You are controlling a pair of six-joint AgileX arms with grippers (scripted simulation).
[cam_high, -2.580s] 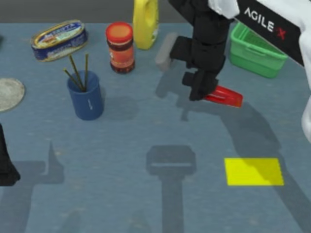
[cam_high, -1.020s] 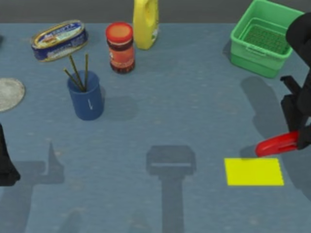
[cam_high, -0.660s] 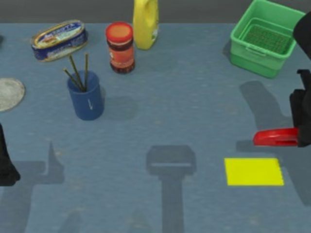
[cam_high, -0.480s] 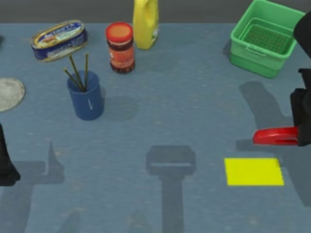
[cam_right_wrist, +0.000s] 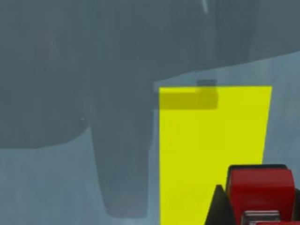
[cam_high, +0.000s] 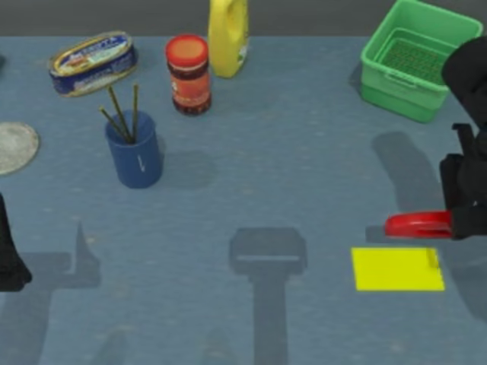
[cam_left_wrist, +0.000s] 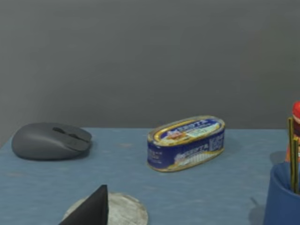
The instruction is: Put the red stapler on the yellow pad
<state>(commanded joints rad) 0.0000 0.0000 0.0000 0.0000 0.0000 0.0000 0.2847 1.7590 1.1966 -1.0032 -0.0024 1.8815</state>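
The red stapler [cam_high: 415, 225] hangs level just off the far edge of the yellow pad [cam_high: 397, 268], its thin end pointing to the table's left. My right gripper [cam_high: 459, 220] is shut on its thick end at the right edge of the top view. In the right wrist view the red stapler [cam_right_wrist: 260, 190] sits beside one dark fingertip [cam_right_wrist: 218, 206], with the yellow pad [cam_right_wrist: 206, 150] beneath it. My left gripper [cam_high: 7, 262] is parked at the lower left, open, with one fingertip [cam_left_wrist: 93, 208] showing.
A green basket [cam_high: 379, 65] stands at the back right. A yellow bottle [cam_high: 228, 30], a red-lidded jar [cam_high: 189, 74] and a fish tin [cam_high: 93, 62] line the back. A blue cup [cam_high: 137, 160] with sticks and a silver disc [cam_high: 11, 147] sit left. A grey mouse [cam_left_wrist: 50, 139] lies far left.
My right gripper lifted the stapler from the back middle, carried it to the right side, then shifted a little left and nearer the pad over the last half second.
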